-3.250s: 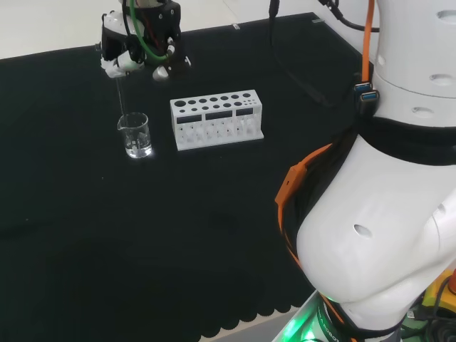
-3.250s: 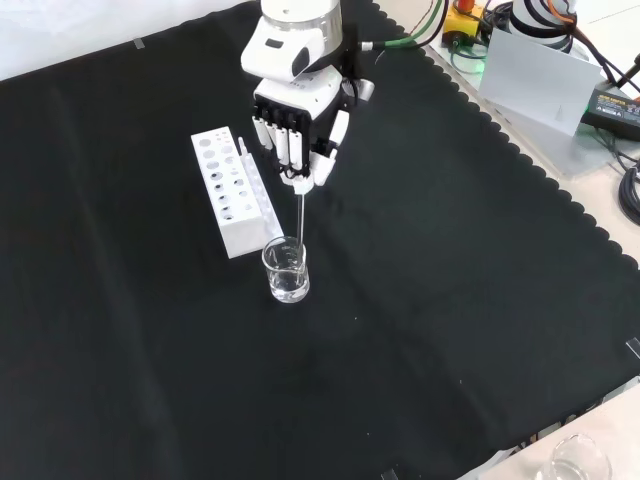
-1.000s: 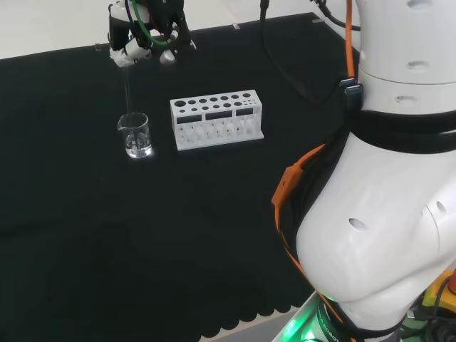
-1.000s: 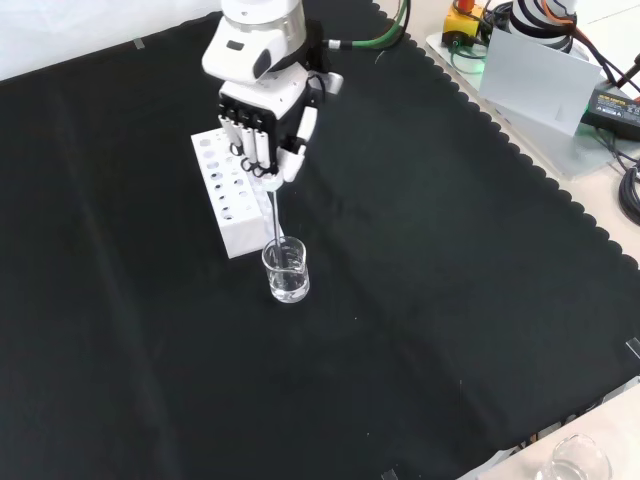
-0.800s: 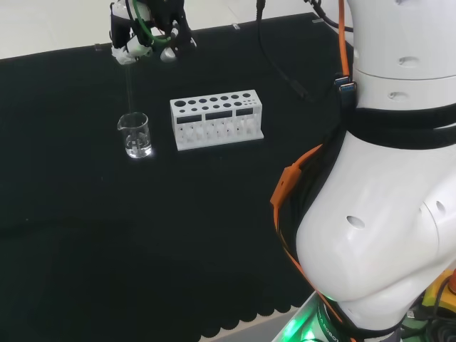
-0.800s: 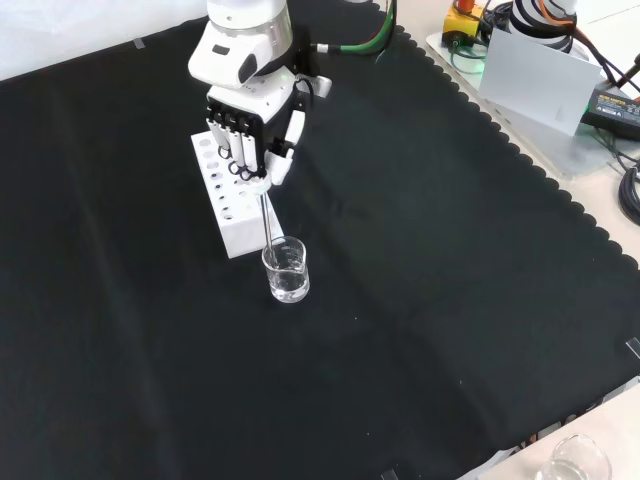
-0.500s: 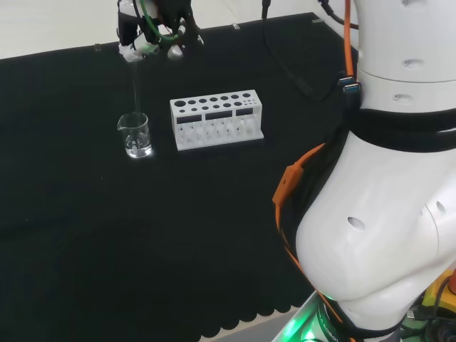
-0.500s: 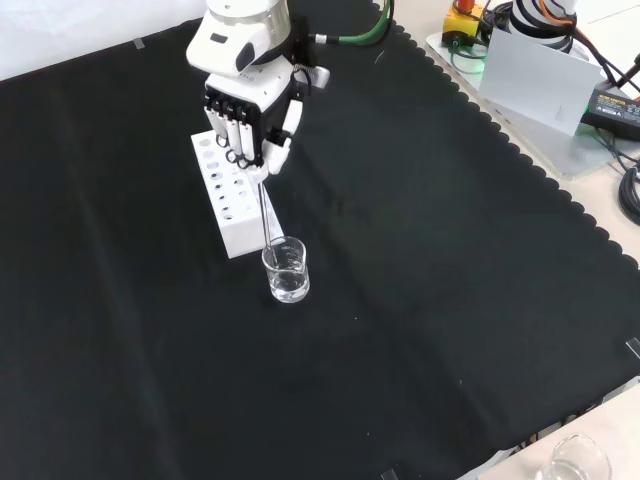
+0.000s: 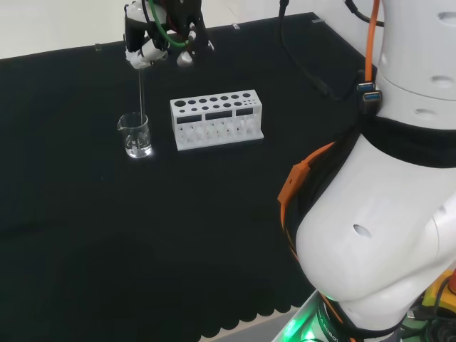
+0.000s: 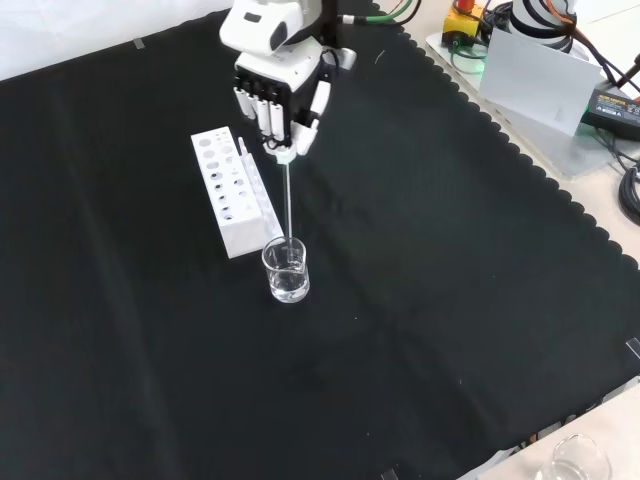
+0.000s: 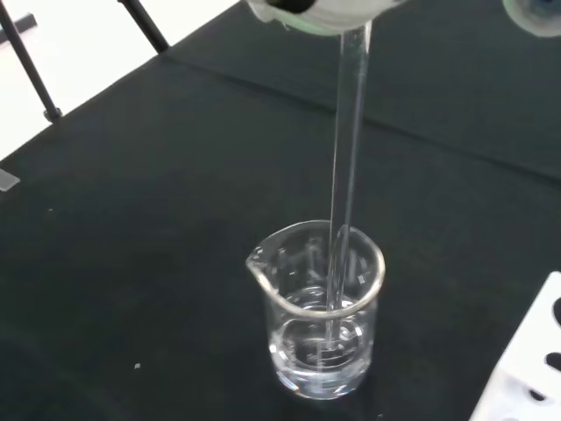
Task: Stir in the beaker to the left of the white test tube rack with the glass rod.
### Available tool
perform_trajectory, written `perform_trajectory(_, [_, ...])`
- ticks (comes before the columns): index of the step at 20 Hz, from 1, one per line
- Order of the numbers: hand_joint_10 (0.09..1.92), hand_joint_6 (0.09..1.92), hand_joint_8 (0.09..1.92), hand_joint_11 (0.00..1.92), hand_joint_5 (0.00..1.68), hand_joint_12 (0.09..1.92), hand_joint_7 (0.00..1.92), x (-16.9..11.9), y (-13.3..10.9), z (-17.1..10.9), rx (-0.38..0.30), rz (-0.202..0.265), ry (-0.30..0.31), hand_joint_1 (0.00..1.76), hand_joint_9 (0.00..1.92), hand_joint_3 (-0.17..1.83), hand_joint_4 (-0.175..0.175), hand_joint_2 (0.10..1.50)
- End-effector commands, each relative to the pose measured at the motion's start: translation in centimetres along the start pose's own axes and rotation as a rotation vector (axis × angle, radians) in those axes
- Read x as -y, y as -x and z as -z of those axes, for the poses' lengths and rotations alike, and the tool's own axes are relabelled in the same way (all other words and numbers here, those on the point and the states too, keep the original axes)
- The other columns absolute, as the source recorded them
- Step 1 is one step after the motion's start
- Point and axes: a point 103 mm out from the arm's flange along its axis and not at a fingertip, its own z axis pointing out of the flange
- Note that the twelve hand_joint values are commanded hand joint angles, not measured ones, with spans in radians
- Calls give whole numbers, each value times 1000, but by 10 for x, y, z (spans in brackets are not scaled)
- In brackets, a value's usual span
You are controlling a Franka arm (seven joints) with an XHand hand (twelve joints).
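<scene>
I have the hand (image 10: pixel 280 100) raised above the bench, its fingers curled round the top of the glass rod (image 10: pixel 288 205), so it is holding the rod and nothing else. In the front view the rod hangs nearly straight down from the fingertips, long axis close to vertical, and its lower end sits inside the beaker (image 10: pixel 286 270). The wrist view settles it for me: the rod passes inside the beaker's rim (image 11: pixel 317 303) and its tip reaches into the shallow clear liquid at the bottom. The beaker stands on the black cloth (image 10: pixel 450 280) just beside the near end of the white test tube rack (image 10: pixel 234 191) in the front view; in the head view it is to the rack's left, close but apart. So the beaker lies directly below the hand. I judge the stirring is under way, and my next circles must stay small, or the rod will knock the glass wall and tip the beaker
</scene>
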Motion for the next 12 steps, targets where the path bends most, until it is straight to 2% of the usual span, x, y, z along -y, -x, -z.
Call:
perform_trajectory(1, [292, 87, 215, 1606, 1482, 594, 1534, -8, -39, 2, -51, 30, 46, 1324, 1776, -175, -116, 1020])
perform_trajectory(5, [291, 87, 215, 1606, 1482, 595, 1534, -18, -52, 0, -56, 56, 45, 1324, 1776, -175, -117, 1020])
perform_trajectory(12, [290, 87, 216, 1605, 1482, 596, 1534, -21, -51, 7, -36, 64, 49, 1324, 1777, -175, -118, 1020])
